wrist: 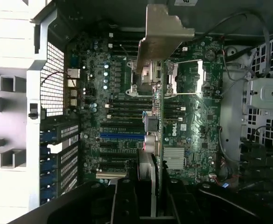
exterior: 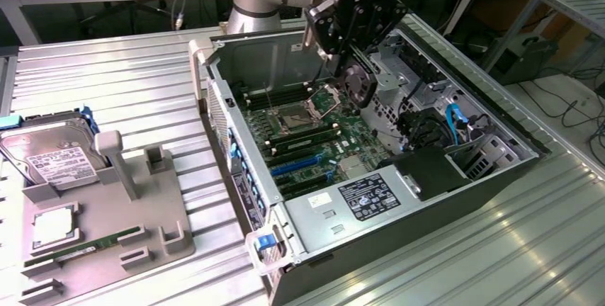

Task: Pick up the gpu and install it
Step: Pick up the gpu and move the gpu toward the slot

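The dark fingers [wrist: 125, 203] are clamped on the graphics card [wrist: 160, 42], holding it on edge above the motherboard [wrist: 118, 93] inside the open computer case [exterior: 255, 58]. The card hangs near the processor socket [exterior: 288, 118], and the case lies on the ribbed bench [exterior: 113, 86].

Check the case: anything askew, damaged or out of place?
Nothing damaged or spilled. The gpu hangs on edge in the claw above the motherboard, not seated in a slot. One oddity: the CPU socket frame stands tilted open.
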You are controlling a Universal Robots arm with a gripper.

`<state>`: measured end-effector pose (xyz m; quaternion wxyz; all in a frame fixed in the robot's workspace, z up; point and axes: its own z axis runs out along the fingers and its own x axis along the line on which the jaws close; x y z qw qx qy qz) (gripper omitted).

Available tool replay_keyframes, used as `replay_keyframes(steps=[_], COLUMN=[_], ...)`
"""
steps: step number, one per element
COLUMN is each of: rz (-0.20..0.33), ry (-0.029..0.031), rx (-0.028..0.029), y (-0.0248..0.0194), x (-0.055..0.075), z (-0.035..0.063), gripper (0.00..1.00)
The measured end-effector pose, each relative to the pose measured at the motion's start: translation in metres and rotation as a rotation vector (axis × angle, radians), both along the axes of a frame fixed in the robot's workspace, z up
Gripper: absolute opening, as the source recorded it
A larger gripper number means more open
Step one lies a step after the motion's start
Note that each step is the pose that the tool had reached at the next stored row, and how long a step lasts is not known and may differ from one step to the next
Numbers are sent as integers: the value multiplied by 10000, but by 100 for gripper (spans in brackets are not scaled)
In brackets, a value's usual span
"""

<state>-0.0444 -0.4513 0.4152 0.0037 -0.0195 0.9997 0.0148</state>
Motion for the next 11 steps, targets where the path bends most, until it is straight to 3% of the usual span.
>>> replay_keyframes(steps=[4, 11], rz=[2, 3], ry=[-1, -1], rx=[0, 0], y=[0, 0], x=[230, 291], z=[-13, -13], gripper=[28, 28])
